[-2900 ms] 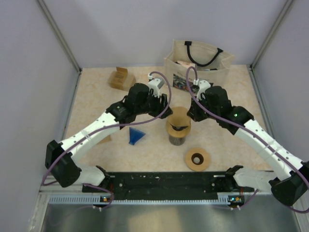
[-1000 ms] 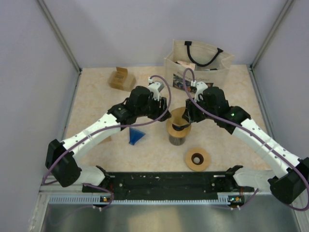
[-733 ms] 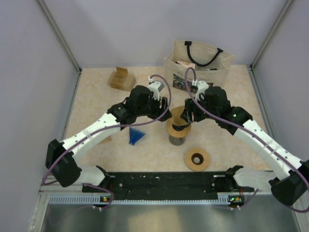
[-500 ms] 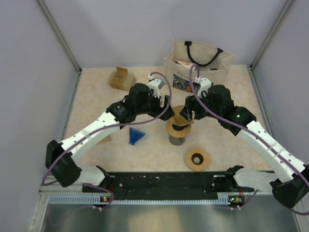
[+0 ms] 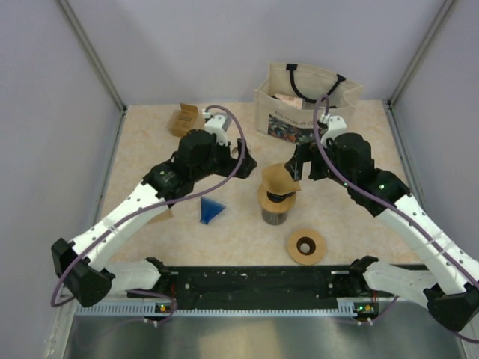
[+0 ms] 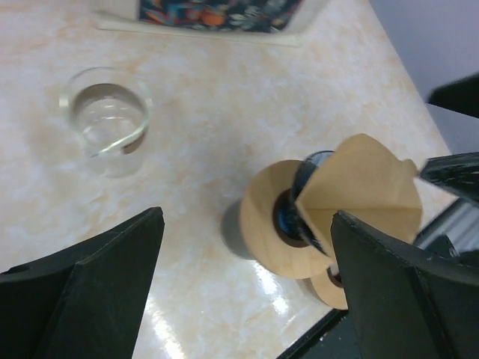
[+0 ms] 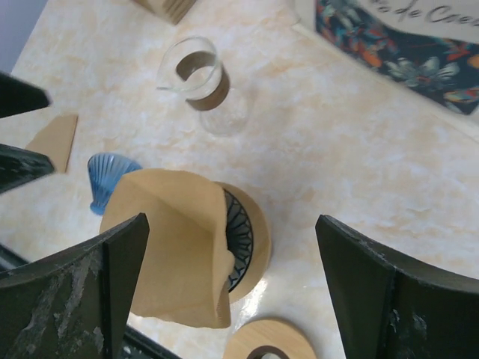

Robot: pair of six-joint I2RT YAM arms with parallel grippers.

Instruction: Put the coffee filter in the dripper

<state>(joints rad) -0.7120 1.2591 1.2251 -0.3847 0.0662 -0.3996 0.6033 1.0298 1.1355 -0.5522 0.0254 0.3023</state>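
Observation:
The dripper (image 5: 276,203), dark ribbed glass in a round wooden collar, stands mid-table on a dark base. The brown paper coffee filter (image 5: 278,179) sits in its mouth, partly folded, sticking up above the rim and free of both grippers. My left gripper (image 5: 243,160) hangs open to the dripper's upper left, apart from it. My right gripper (image 5: 299,166) hangs open to its upper right. The left wrist view has the filter (image 6: 363,187) over the collar (image 6: 263,224) by the open gripper (image 6: 245,224). The right wrist view has the filter (image 7: 168,254) and dripper (image 7: 241,228) below the open gripper (image 7: 232,221).
A blue glass cone (image 5: 211,209) lies left of the dripper. A wooden ring (image 5: 306,245) lies in front of it. A glass beaker (image 7: 202,78) stands behind it. A tote bag (image 5: 307,101) and a cardboard box (image 5: 187,120) are at the back. A spare filter (image 7: 56,142) lies flat.
Both grippers opened wide, and the right one let go of the filter, which stays in the dripper. The left arm drew back to the left, the right arm up and to the right.

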